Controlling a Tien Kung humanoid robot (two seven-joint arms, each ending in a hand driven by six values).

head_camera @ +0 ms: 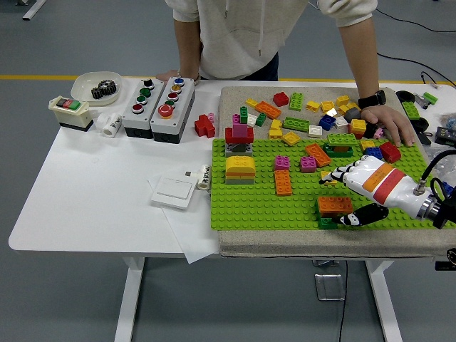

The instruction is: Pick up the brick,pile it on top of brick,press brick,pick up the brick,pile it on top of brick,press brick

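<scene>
On the green studded baseplate (256, 199), near the middle of its front edge, an orange plastic brick (335, 205) sits on top of a small dark green brick (327, 222). The white right robot hand (347, 194) with an orange and red band is placed around this pile: the fingers (335, 173) are spread and lifted a little above and behind the orange brick, and the black thumb (360, 216) lies just beside its right end. It holds nothing, as far as I can see.

I judge that the piling is done and the step in hand is the pressing, or its end. The next move calls for the hand to draw back up and away from the orange brick. After that, another loose brick must be chosen, for example the small yellow brick (327, 176) under the fingertips.

A person's hand (390, 126) rests on the far right of the grey mat (235, 100). The left arm is not seen over the white bench (107, 192).
</scene>
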